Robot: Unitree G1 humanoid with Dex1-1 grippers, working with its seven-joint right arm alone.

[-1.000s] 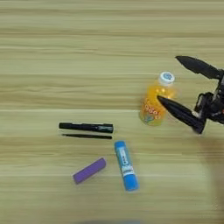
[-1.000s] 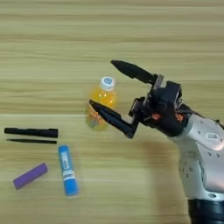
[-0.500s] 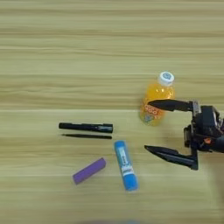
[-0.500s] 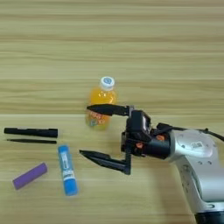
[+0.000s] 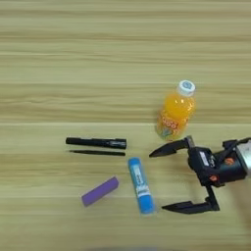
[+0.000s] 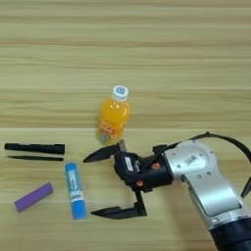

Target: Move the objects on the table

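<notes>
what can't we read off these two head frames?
- Juice bottle label text: too small in both eye views.
- Glue stick label print: too small.
- Right gripper: left eye view cuts the forearm at the right edge.
- Whether the lower finger touches the table: top-down view, cannot tell.

Orange juice bottle (image 5: 175, 112) at 3 o'clock; black marker (image 5: 96, 142), thin stick (image 5: 97, 153), purple bar (image 5: 100, 191), blue glue stick (image 5: 140, 185) toward 7 o'clock.

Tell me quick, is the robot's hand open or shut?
Right gripper: open, jaws wide apart, holding nothing, pointing at the glue stick.
</notes>
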